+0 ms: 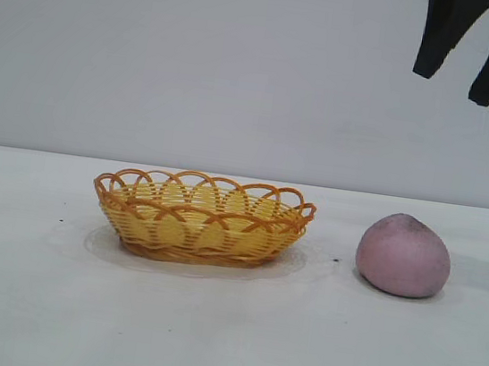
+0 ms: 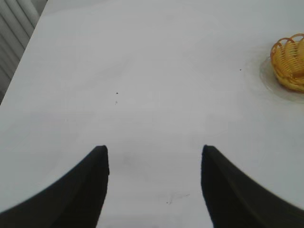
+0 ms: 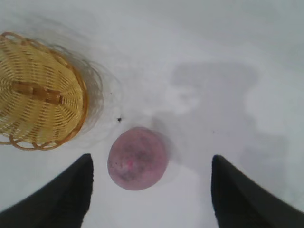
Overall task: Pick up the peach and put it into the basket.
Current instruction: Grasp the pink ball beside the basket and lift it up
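Observation:
The pink-mauve peach [image 1: 403, 255] rests on the white table to the right of the basket [image 1: 202, 217], a shallow oval of yellow weave with an orange looped rim. My right gripper [image 1: 454, 87] hangs open high above the peach, nothing between its fingers. From the right wrist view the peach [image 3: 137, 158] lies below, nearer one fingertip [image 3: 85, 164], with the basket [image 3: 40, 92] beside it. My left gripper [image 2: 154, 152] is open over bare table, and the basket [image 2: 289, 61] shows at the edge of its view.
The white table [image 1: 31, 299] stretches flat around both objects, with a grey wall behind. A small dark speck [image 3: 118, 119] lies between basket and peach. A ribbed panel [image 2: 14, 28] shows past the table edge in the left wrist view.

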